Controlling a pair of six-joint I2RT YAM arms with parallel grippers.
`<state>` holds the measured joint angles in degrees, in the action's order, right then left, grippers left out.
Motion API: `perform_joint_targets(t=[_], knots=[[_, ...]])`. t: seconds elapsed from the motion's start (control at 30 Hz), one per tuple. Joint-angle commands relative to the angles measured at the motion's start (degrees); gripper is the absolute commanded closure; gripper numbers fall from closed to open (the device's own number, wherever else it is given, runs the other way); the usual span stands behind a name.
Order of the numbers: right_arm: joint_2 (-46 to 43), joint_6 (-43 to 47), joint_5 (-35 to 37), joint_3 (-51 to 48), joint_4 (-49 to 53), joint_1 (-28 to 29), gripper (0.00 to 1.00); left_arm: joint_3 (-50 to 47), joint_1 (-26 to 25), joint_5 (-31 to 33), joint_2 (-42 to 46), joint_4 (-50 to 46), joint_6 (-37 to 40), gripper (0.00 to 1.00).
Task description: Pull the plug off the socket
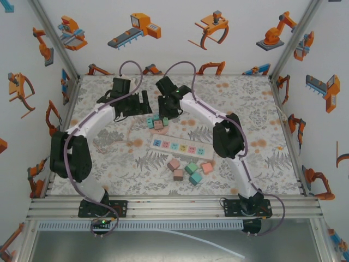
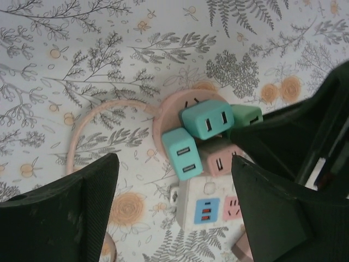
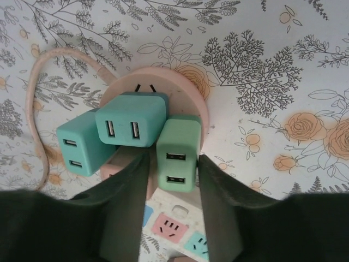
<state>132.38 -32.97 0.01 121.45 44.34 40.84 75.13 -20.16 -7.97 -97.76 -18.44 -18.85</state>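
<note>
Right, from above: the white power strip [image 1: 181, 146] lies across the mat, a charger heap [image 1: 158, 121] at its far-left end, loose cubes [image 1: 188, 170] on its near side.

Left wrist: the left gripper [image 2: 174, 162] is spread wide and empty over that end, likely ready to grip a teal charger.

Right wrist: the right gripper [image 3: 172, 159] is closing on the green USB charger [image 3: 177, 153] just past the strip's end. A teal charger [image 3: 131, 126] crowds its left, with bare mat to its right.

No text, label or number is legible on the socket [image 1: 181, 147].
</note>
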Motion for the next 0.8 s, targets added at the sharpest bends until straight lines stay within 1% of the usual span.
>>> perform_joint_targets(t=[0.0,0.17,0.23,0.27,0.33,0.43,0.5,0.57,0.63,0.77], knots=[[0.56,-0.39,-0.24,-0.61,0.16,0.29,0.65,3.09,-0.58,1.86,-3.18,2.11,-2.3,0.23],[0.28,0.12,0.08,-0.75,-0.48,0.38,0.69,5.08,-0.93,3.27,-7.63,2.2,-2.97,0.23],[0.03,0.66,0.16,-0.86,-0.68,0.38,0.73,6.08,-0.93,3.81,-9.23,1.45,-3.85,0.23],[-0.01,0.77,0.16,-0.94,-0.72,0.38,0.73,6.44,-1.01,3.72,-9.78,1.22,-3.98,0.24],[-0.25,0.89,0.3,-0.94,-0.68,0.38,0.74,6.6,-1.32,1.53,-10.43,1.43,-3.22,0.25],[-0.49,1.13,0.78,-1.03,-1.01,0.38,0.75,5.96,-1.94,-2.89,-10.53,1.29,-0.14,0.26],[-0.63,1.22,0.82,-0.95,-1.23,0.38,0.76,5.57,-2.18,-3.54,-10.73,-0.24,1.08,0.26],[-0.8,1.11,0.54,-0.93,-1.57,0.38,0.78,5.01,-2.34,-2.61,-11.18,-1.86,1.27,0.28],[-0.98,0.99,-0.01,-0.95,-2.21,0.38,0.81,4.09,-2.36,-0.77,-11.57,-2.26,0.83,0.3],[-1.22,0.83,-0.11,-0.56,-2.66,0.38,0.82,3.78,-2.36,2.66,-12.1,-2.41,-0.7,0.35]])
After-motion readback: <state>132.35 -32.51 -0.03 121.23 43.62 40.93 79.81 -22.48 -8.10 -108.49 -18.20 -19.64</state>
